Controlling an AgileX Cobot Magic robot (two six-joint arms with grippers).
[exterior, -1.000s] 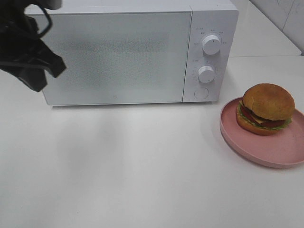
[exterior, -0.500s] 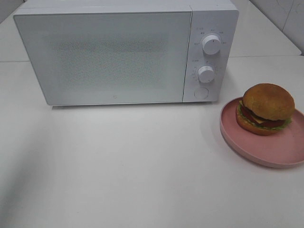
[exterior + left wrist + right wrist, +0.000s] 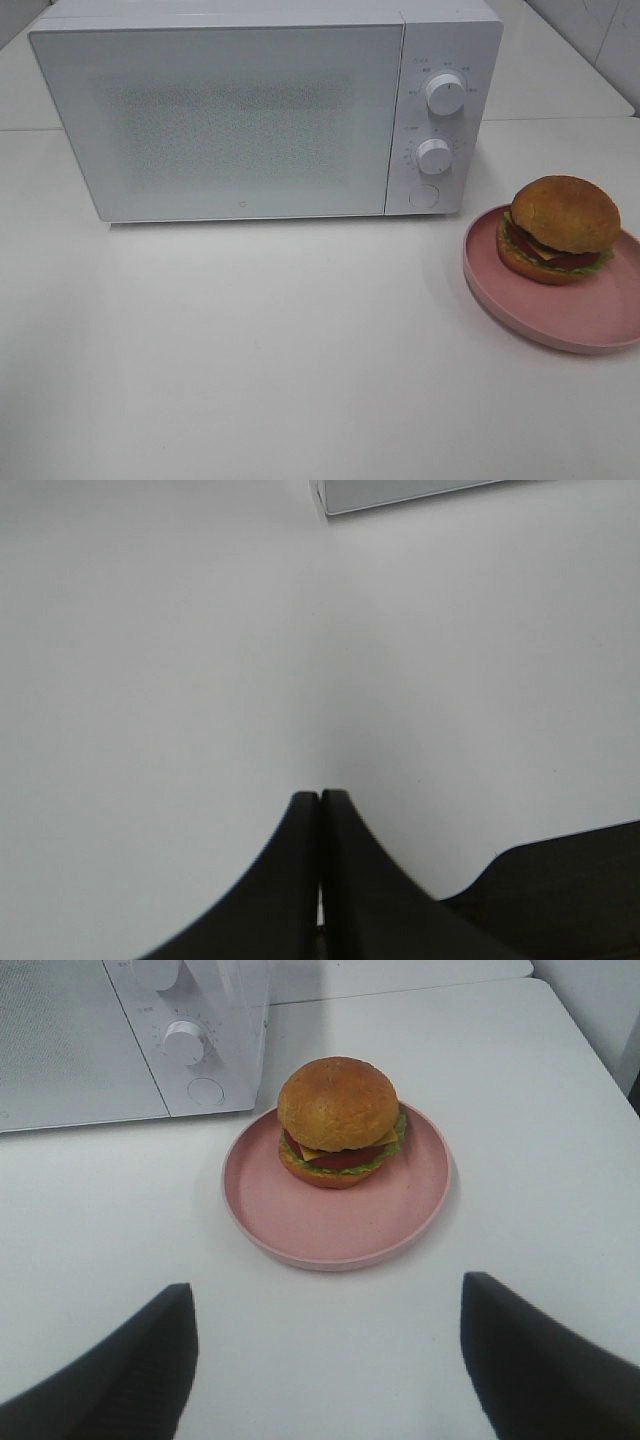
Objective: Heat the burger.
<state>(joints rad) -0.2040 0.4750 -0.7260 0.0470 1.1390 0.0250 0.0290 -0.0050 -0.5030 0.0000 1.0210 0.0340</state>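
The burger (image 3: 560, 228) (image 3: 340, 1120), a golden-brown bun over patty, cheese, tomato and lettuce, rests on a round pink plate (image 3: 590, 325) (image 3: 330, 1225) at the right of the table. The white microwave (image 3: 260, 110) (image 3: 120, 1030) stands behind with its door closed. My right gripper (image 3: 328, 1360) hovers short of the plate, its two dark fingers (image 3: 120, 1370) wide apart and empty. In the left wrist view my left gripper (image 3: 320, 798) has its fingertips pressed together over bare white table, with a microwave corner (image 3: 400, 492) beyond. Neither arm appears in the exterior view.
The microwave carries two round knobs (image 3: 445, 93) and a round button (image 3: 424, 196) on its right panel. White tabletop (image 3: 280, 350) spreads in front of the microwave. A table seam and a tiled wall (image 3: 600, 30) lie at the back right.
The left arm, a second ago in front of the microwave's upper left corner, has left the exterior view. Burger, plate and microwave have not moved.
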